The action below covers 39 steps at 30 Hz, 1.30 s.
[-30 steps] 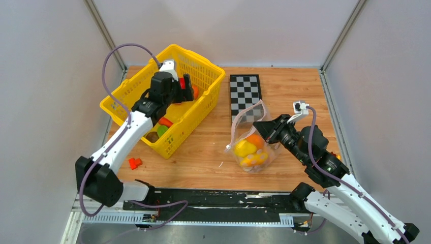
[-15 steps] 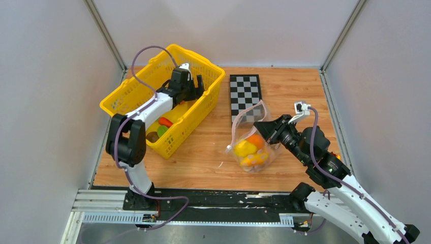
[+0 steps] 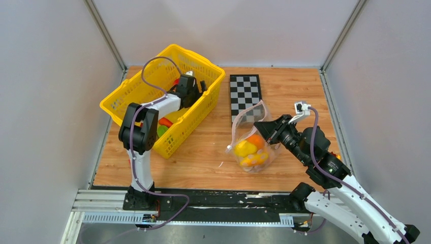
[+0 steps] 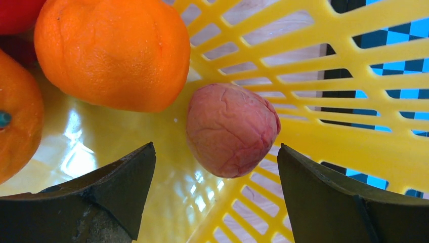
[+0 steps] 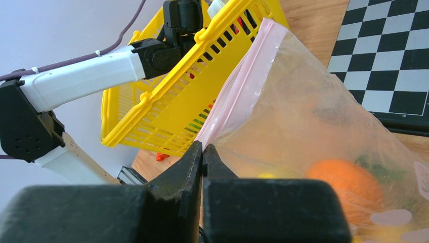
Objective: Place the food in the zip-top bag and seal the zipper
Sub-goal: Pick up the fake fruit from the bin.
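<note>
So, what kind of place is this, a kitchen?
Probably a robot lab cell, not a kitchen: grey panels enclose a wooden table, the left arm and right arm are bolted to a rail at its near edge, and a checkerboard lies on it.

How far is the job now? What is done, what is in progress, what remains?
Done: orange and yellow toy fruits lie inside the clear pink-dotted zip-top bag. In hand: the right gripper is shut on that bag's edge by the pinkish zipper strip; the open left gripper straddles a pinkish wrinkled toy fruit in the yellow plastic basket. Left: bag it and the large orange toy nearby, then seal the zipper.
</note>
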Motion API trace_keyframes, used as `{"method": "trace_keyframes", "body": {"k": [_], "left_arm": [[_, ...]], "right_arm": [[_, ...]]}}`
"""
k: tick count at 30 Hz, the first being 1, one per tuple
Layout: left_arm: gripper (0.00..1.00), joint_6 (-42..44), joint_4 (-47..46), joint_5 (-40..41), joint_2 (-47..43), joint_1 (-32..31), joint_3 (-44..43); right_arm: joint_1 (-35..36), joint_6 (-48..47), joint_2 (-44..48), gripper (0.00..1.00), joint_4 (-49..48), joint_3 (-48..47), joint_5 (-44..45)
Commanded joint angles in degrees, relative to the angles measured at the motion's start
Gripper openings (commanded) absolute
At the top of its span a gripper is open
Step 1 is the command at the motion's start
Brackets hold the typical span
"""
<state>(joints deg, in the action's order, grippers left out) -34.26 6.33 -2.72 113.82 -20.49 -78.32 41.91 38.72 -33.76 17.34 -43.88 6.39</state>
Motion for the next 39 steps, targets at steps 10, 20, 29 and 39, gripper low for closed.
{"method": "trace_keyframes", "body": {"k": [10,20,29,39], "left_arm": [[0.74,-2.43,-7.48,2.62,-0.06,0.19,4.64],[0.53,2.77,-6.98,9.88,-9.74,0.17,10.55],[0.51,5.07,-5.17,14.97,-19.37,0.18,16.78],[0.52,9.63,0.27,17.04,-33.63,0.19,17.56]], "right_arm": [[-0.16,-0.93,0.33,0.00,-0.16,-1.12,-0.46],[-0.15,-0.58,0.01,0.00,-0.64,-0.86,-0.70],[-0.15,-0.98,-0.12,0.00,-0.47,-1.33,-0.69],[-0.12,-1.17,-1.67,0.00,-1.30,-1.71,-2.80]]}}
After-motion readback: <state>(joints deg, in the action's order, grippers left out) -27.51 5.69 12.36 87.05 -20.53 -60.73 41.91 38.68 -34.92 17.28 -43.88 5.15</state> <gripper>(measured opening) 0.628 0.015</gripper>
